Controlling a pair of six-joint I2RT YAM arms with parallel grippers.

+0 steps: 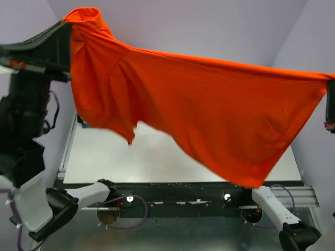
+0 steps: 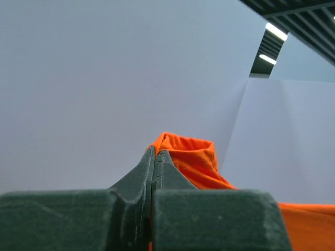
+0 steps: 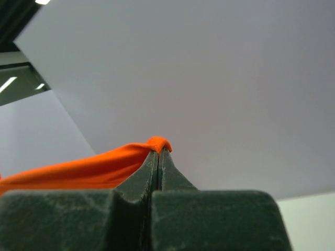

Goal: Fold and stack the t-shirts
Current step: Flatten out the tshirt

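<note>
T-shirt: plain bright orange, soft wrinkled cloth, stretched aloft over the table, sagging toward its near right corner. Left end effector and right end effector each pinch a bunched edge.

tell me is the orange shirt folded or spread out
Spread out: the orange shirt hangs stretched in the air between the left fingers and right fingers, both shut on it.
</note>
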